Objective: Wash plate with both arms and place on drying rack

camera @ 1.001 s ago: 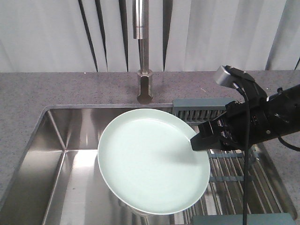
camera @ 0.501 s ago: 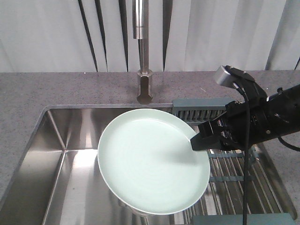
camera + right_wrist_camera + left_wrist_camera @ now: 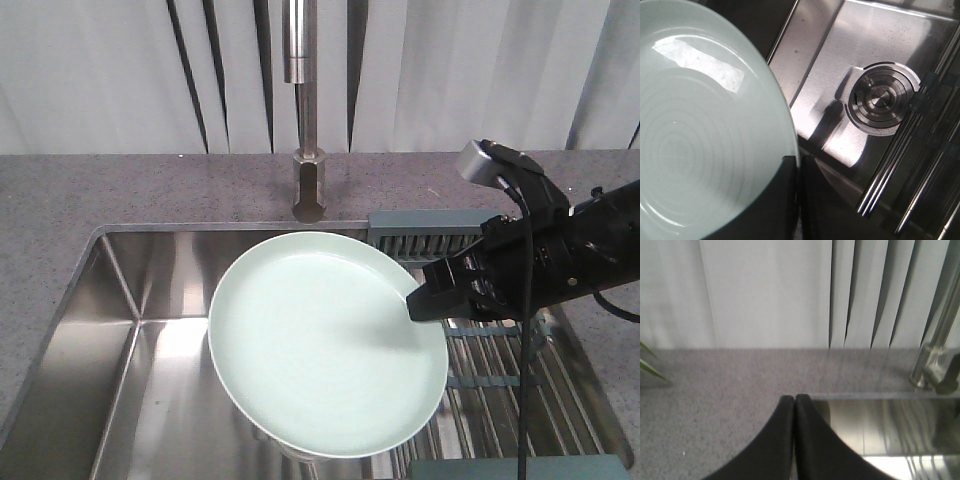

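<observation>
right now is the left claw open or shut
Shut. In the left wrist view the left claw has its two black fingers pressed together with nothing between them, above the counter.

The front view looks down into the stainless steel sink basin (image 3: 120, 400). The right wrist view, close behind the jaws of the right gripper (image 3: 797, 165), shares it. Beyond the jaws of the left gripper (image 3: 793, 400) lies speckled grey countertop (image 3: 705, 390).

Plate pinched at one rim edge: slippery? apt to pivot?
Likely slippery: the plate looks glossy, with glare in the wrist view. Probably stiff: it holds shape though the right gripper pinches only its rim. That off-centre hold might let it pivot over the sink.
</observation>
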`<state>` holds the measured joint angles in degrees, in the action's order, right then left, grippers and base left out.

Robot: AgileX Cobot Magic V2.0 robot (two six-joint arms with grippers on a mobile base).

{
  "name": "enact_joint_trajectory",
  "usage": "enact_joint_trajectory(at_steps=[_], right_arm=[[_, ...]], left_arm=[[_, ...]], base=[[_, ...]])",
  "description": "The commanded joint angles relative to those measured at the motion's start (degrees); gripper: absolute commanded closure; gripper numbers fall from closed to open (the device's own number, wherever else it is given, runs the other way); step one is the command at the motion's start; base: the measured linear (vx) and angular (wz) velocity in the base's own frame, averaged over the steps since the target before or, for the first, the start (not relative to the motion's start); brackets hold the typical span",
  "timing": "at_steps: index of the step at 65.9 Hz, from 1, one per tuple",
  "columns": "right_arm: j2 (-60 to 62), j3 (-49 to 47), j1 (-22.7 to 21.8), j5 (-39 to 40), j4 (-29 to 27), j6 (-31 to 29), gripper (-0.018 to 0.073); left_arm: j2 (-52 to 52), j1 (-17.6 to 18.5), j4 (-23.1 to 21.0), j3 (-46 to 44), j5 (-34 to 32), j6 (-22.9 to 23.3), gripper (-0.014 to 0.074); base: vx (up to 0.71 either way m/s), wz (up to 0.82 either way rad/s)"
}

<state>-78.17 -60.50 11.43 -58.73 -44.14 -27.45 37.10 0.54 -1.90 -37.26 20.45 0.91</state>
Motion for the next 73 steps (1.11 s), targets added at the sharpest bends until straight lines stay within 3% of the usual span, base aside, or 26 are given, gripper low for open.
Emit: enact_joint_trajectory(at_steps=[1,18,25,32,47,54,62,73], right_arm=[[1.80,-1.39,-0.17,0.94,-2.84,-0.21,0.0568],[1.80,-1.39,-0.17,0.94,-2.84,-0.21,0.0568],[1.80,-1.39,-0.17,0.94,-2.84,-0.21,0.0568],[1.80,-1.39,-0.17,0.94,-2.84,-0.21,0.0568],[1.80,-1.39,-0.17,0.94,-2.84,-0.21,0.0568],[1.80,-1.39,-0.17,0.94,-2.84,-0.21,0.0568],[1.80,-1.39,-0.17,0.94,-2.84,-0.21,0.0568],[1.80,-1.39,-0.17,0.99,-2.84,-0.21,0.0568]], left_arm=[[4.84,0.42,-0.52,-1.80,-2.94,0.10,0.0603],[12.91,0.42,-0.58,-1.93,-2.83,0.68,0.0598],[15.88,0.42,-0.58,-2.47,-2.64,0.51,0.0542],[19.04,0.42,-0.58,-4.89,0.53,0.48,0.0426],[24.46,0.42,-0.64,-12.43,4.42,-2.20,0.0057],[26.51,0.42,-1.20,-15.42,8.60,-6.60,-0.0040],[28.44,0.42,-5.22,-18.09,10.94,-13.75,-0.0070],[31.76,0.42,-19.09,-20.79,11.16,-29.70,-0.0051]], base=[[0.00,0.00],[0.00,0.00],[0.00,0.00],[0.00,0.00],[0.00,0.00],[0.00,0.00],[0.00,0.00],[0.00,0.00]])
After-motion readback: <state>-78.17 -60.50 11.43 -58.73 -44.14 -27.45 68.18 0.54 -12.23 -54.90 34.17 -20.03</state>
